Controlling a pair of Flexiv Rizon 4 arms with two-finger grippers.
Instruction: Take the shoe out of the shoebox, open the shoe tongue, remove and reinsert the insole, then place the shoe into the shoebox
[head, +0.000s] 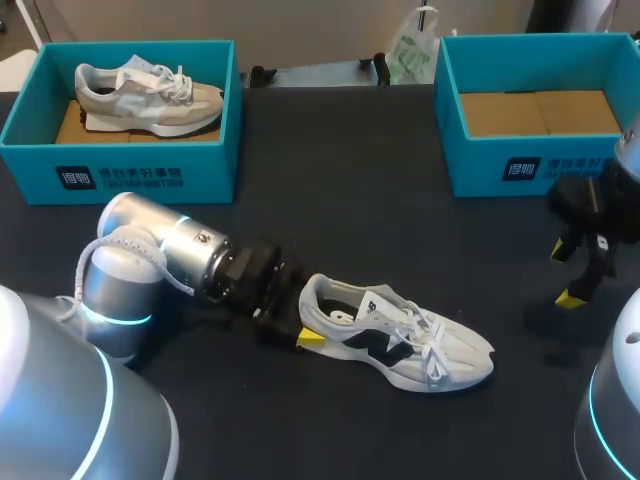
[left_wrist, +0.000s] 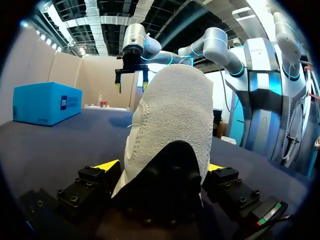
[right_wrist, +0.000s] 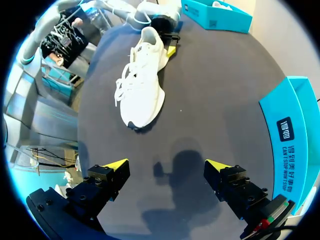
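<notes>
A white sneaker with dark side panels (head: 400, 345) lies upright on the dark table, toe pointing right. My left gripper (head: 300, 318) is low at its heel. In the left wrist view the grey heel (left_wrist: 170, 125) fills the gap between the open fingers (left_wrist: 107, 166), and I see no firm squeeze. My right gripper (head: 565, 272) hangs open and empty above the table at the right, in front of the empty teal shoebox (head: 540, 165). From the right wrist view the sneaker (right_wrist: 142, 80) lies well ahead of that gripper (right_wrist: 167, 167).
A second teal shoebox (head: 120, 175) at the back left holds another grey-white sneaker (head: 150, 95). The right box (right_wrist: 295, 130) is beside my right gripper. Bare table lies between the two boxes and in front of the sneaker.
</notes>
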